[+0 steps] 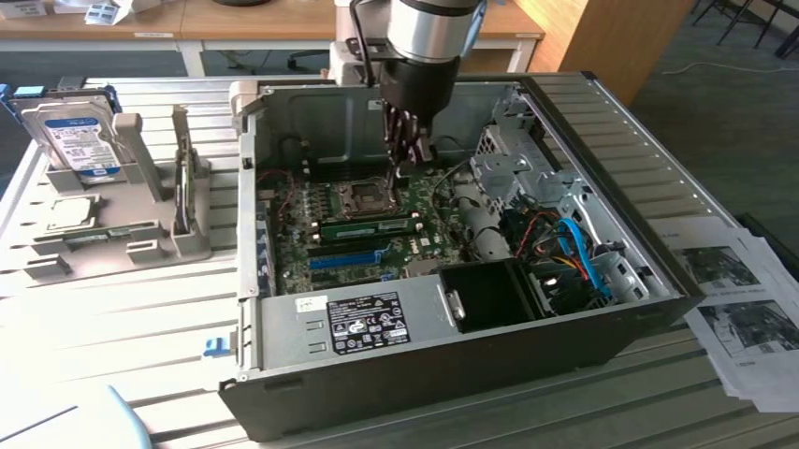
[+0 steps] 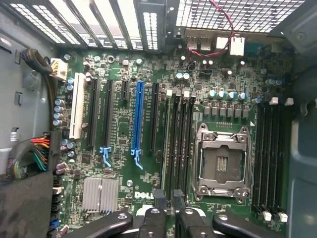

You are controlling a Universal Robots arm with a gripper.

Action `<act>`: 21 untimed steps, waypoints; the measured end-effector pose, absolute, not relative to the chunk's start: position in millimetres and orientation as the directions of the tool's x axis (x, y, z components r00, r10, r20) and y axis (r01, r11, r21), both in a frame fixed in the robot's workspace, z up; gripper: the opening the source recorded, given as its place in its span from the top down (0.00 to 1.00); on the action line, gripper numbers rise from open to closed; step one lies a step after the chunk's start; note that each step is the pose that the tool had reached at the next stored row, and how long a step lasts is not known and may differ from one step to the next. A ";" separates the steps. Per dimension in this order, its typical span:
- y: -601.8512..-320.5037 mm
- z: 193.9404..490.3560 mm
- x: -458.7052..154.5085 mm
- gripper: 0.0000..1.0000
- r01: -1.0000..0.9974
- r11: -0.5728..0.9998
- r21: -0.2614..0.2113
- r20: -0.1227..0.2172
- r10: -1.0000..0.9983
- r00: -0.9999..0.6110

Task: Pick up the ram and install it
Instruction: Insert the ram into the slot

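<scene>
Office desks (image 1: 125,28) line the back of the room, and nearer to us a pale slatted table (image 1: 125,309) carries an open case (image 1: 437,374) with its side off and the board (image 1: 299,253) lying flat inside. We see the pincer (image 1: 403,168) reaching down into the case from above and hanging over the board, close to the empty socket (image 1: 370,195). Whether it is spread or pressed together we cannot tell. The ram (image 1: 369,227) is near the pincer but apart from it, just beside the socket on the side away from the pincer. It is a long, narrow, thin green stick with a row of small dark chips along its face, and it appears to stand on its long edge in a slot. Beyond the ram from the pincer, a blue slot (image 1: 343,260) runs parallel to it. From the wrist we look straight down on the board, where a finned silver heatsink (image 2: 100,193) sits across the blue slot from the socket. Well away from the pincer, outside the case toward the exterior view's left, a grey rack (image 1: 150,243) holds a hard drive (image 1: 78,136) upright, its blue-white label facing us. Toward the exterior view's right, printed papers (image 1: 736,299) lie on the table beside the case.
</scene>
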State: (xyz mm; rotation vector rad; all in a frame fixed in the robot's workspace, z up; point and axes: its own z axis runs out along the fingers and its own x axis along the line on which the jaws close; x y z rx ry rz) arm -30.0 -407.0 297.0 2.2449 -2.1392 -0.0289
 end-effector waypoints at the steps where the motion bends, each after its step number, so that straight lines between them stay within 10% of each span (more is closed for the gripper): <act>1: -407.0 298.2 -29.9 0.82 -0.998 -0.047 0.042 0.015 -0.999 0.048; 21: -407.0 317.9 -27.5 0.82 -0.998 -0.044 0.042 0.015 -0.999 0.045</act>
